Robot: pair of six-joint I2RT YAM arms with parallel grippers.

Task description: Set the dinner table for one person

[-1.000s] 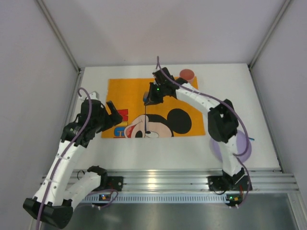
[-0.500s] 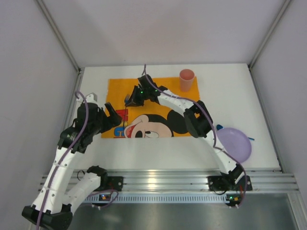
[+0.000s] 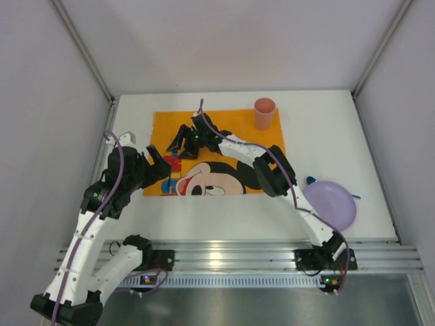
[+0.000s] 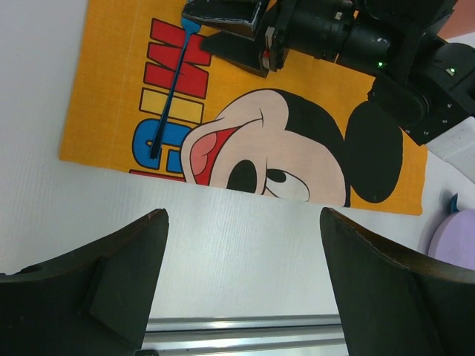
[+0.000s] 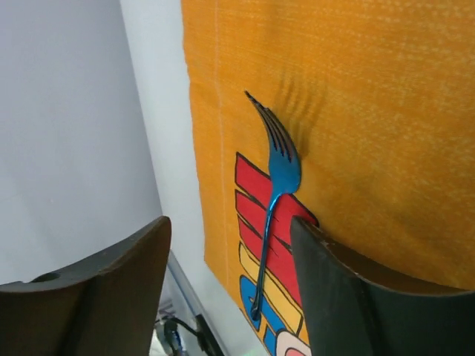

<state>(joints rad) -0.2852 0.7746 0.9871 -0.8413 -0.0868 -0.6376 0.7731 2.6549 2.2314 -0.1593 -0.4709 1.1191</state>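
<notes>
Where the right hand [image 3: 177,139] reaches across to the left part of the orange cloth placemat [image 3: 238,125] printed with a cartoon mouse, its fingers are seen spread apart and clamped on nothing. The slim glossy blue fork [image 5: 283,165] lies flat on the cloth between them, tines towards the far edge, handle over the printed letters. The left hand [image 4: 243,222] is held wide apart and empty near the mat's near left corner. The large white matte table [image 3: 326,129], with a ridged silver rail [image 3: 224,257] along its near edge, carries everything. A pink plastic-looking cup [image 3: 264,113] stands upright at the mat's far edge. A round lilac plate [image 3: 333,204] lies off the mat to the right, with a blue utensil [image 3: 310,180] partly hidden beneath it.

Hazards, as judged: the cloth is puckered beside the tines, so a carelessly lifted finger could snag fork or mat and skew both. The two hands stand near each other and could be brought into collision. The right arm's sweep back could topple the cup.

Lettering: red, yellow and blue block letters run down the mat's left side, too cropped and covered to be read. No brand name is made out.
</notes>
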